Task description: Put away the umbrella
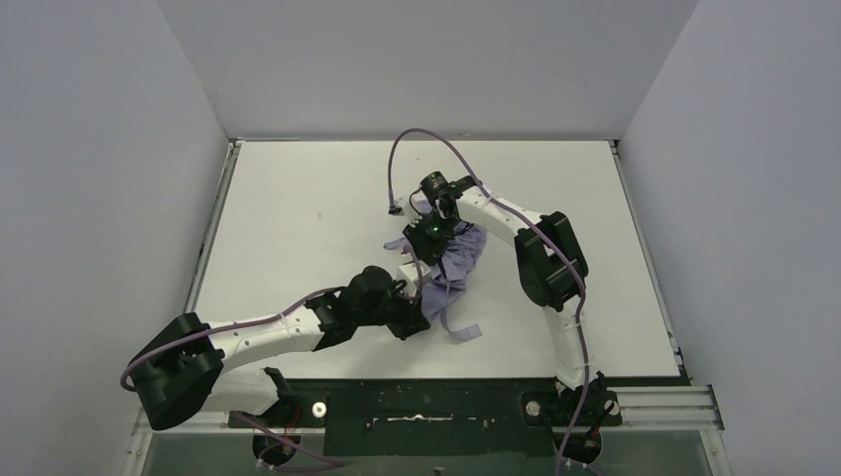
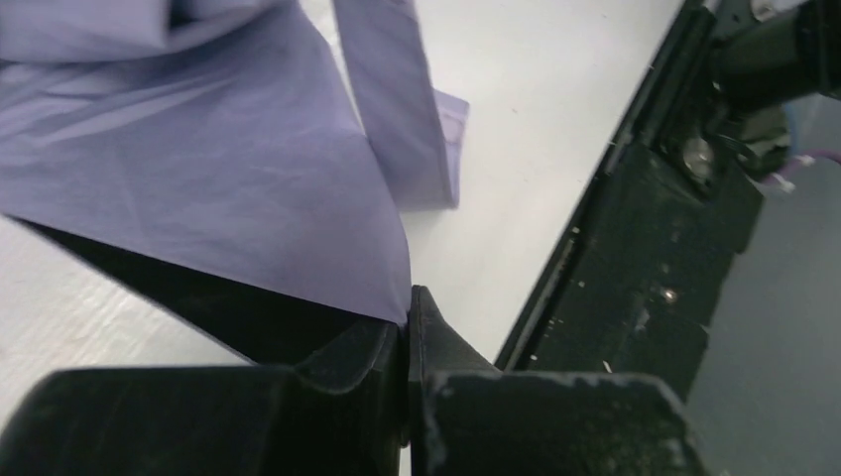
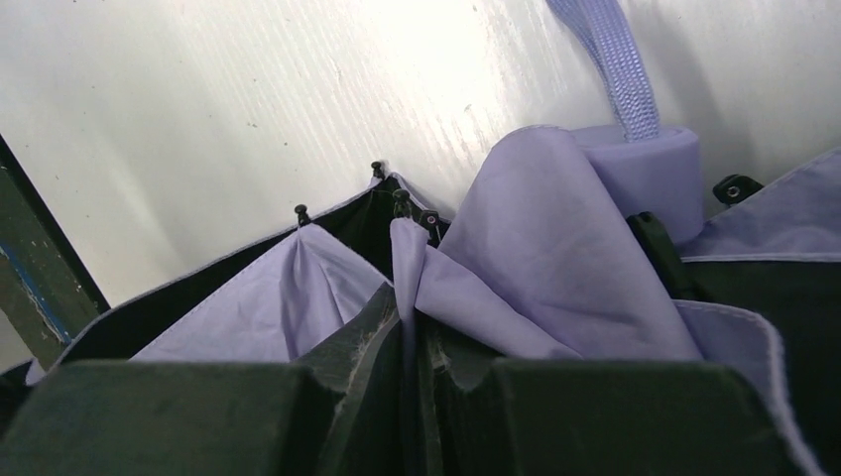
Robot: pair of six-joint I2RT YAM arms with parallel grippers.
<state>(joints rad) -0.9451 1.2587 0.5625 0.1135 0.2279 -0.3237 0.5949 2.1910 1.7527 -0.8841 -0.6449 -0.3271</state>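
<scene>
- Lavender cloth of the umbrella [image 1: 451, 260] is seen bunched in a loose heap at the middle of the white surface [image 1: 298, 198], between the two arms; it is not yet rolled tight.
- The left gripper [image 2: 408, 315] is fully closed, and a corner of the canopy's near edge is pinched at its very tips; the hold is judged shallow.
- The right gripper [image 3: 409, 297] is closed on a fold of the canopy at the far side, near the handle [image 3: 650, 164].
- The step in hand is judged to be gathering the canopy; the cloth should be drawn taut between the two holds and moved slowly, so that the thin corner is not pulled out of the left tips.
- The strap [image 1: 462, 330] lies loose on the surface beside the heap and should be kept out of the folds, since it is likely needed to bind the roll.
- The fabric is thin, smooth and softly creased, pale outside and black inside; it is judged limp and slippery.
- Small black rib tips [image 3: 301, 212] stand along the hem and could be snagged.
- The handle is a stubby rounded cylinder bearing a woven loop [image 3: 615, 59].
</scene>
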